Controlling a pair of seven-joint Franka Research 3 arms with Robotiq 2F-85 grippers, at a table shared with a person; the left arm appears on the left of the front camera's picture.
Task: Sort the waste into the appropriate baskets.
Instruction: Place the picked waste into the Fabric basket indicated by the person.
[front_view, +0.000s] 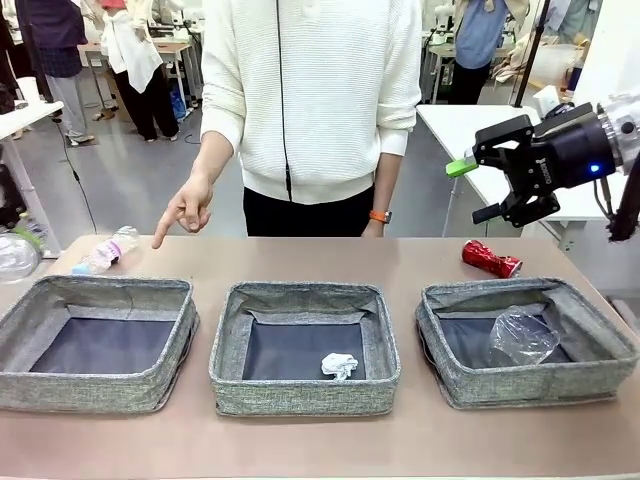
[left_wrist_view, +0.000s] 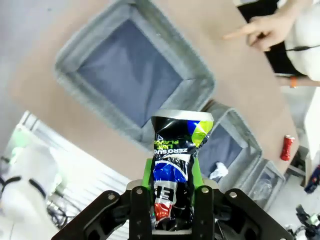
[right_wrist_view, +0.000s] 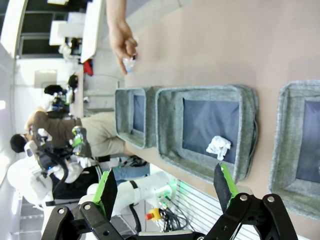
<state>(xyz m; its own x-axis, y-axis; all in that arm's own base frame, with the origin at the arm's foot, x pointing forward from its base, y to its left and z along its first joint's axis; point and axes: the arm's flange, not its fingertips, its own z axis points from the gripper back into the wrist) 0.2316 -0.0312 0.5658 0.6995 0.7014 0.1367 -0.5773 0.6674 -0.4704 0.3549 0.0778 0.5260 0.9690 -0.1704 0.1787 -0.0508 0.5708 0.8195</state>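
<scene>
- Front view: R claw is up high at the R side, jaws wide open, nothing in it. Red can lies on the table just behind the R basket, below the claw & well apart from it. Clear cup sits in the R basket, paper ball in the mid basket. L basket has no trash in it. Bottle lies behind it; person's hand points down at the bottle.
- Risk, I think: if R claw goes for the red can, it could bump the soft basket wall, or the can could roll away.
- Left wrist view: L claw is partly shut on the dark printed can, green pads on both sides of its low half; the top half sticks out past the tips. It hangs high over the table, w/ L basket below & mid basket off to one side.
- Risk: can looks lined up near the rims btw. the 2 baskets. A drop from this high could hit a rim, bounce out, or land w/ the paper. Can is squashed & shiny, so it may slip too.
- Right wrist view: R claw wide open, empty. Mid basket w/ paper ball is ahead, far below. Bottle is far off, by the person's hand.
- Risk: claw faces the mid basket, not loose trash, so it prob. needs a big turn first.
</scene>
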